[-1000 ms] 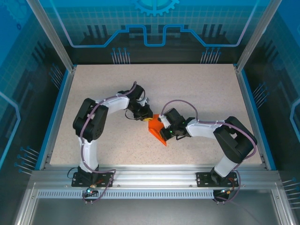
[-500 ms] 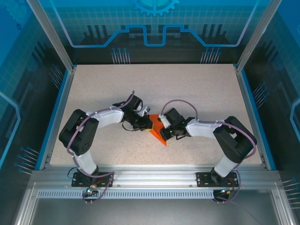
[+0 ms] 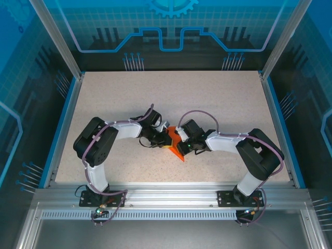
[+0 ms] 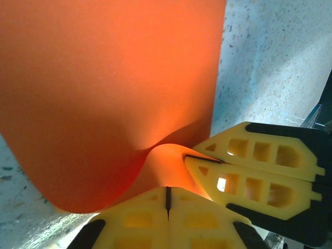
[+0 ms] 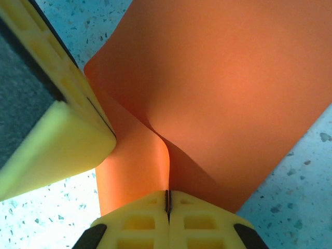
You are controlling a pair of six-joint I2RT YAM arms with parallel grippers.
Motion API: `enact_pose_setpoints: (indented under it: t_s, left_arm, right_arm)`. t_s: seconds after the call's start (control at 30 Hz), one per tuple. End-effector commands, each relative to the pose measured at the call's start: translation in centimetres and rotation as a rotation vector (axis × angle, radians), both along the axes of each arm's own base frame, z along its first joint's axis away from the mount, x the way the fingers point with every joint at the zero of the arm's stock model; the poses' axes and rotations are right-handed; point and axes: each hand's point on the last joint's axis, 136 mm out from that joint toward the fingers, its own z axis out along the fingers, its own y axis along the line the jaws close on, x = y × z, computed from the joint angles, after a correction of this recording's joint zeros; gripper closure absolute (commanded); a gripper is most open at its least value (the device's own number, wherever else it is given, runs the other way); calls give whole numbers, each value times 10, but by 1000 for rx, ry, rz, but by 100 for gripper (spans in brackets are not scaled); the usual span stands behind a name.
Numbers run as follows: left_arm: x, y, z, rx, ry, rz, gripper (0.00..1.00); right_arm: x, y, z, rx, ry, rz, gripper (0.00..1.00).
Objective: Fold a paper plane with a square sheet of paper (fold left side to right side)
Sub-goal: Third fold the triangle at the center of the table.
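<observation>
1. Top view: square sheet of paper (image 3: 176, 148), already a smaller creased orange shape, sits mid-table (image 3: 218, 98) between both arms. Left gripper (image 3: 160, 138) is at its L edge and right gripper (image 3: 182, 142) at its R part, tips close together.
2. Left wrist: L jaws are closed, with the paper (image 4: 114, 93) pinched in the seam and bulging up out of it. R fingers (image 4: 254, 171) lie just beside, also pressed together on the same fold. My read: L has the left side so it can be carried across to the right, while R anchors the sheet so it won't slide.
3. Right wrist: R jaws are closed tight, and a raised crease of paper (image 5: 233, 78) runs straight into the seam. An L finger (image 5: 57, 129) touches the sheet's edge at left. The paper arches off the table betw. the two grips, prob. because they crowd each other.
4. Vs earlier (top view): 1 s ago the L gripper sat at the sheet's far-left corner and more orange showed. Since then the L arm swung its elbow out and partly back, and the jaws closed on the edge. R arm and its grip are unchanged.
</observation>
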Motion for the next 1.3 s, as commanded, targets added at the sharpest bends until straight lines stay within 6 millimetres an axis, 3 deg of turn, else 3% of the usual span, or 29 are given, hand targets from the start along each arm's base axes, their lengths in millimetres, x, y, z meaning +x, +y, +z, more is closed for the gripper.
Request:
enact_pose_setpoints:
  t_s: [0.0,0.3,0.5,0.77,0.93,1.03,1.27]
  left_arm:
    - [-8,1,-11,9,27,0,96]
    - [-16,13,-32,79,56,12,97]
    - [-17,23,-44,154,67,18,98]
    - [-21,31,-54,203,91,23,98]
    - [-21,31,-54,206,91,27,98]
    - [-20,31,-52,205,88,28,98]
    - [-20,30,-50,204,88,30,99]
  right_arm:
    - [-37,-22,-35,-119,158,15,100]
    - [-35,-24,-35,-134,154,11,100]
    - [-26,-23,-25,-117,136,-16,100]
    - [1,-20,16,-38,79,-102,79]
    - [2,-36,42,-48,62,-201,69]
    - [-9,-39,54,-2,101,-259,69]
    - [-39,-6,68,208,250,-338,95]
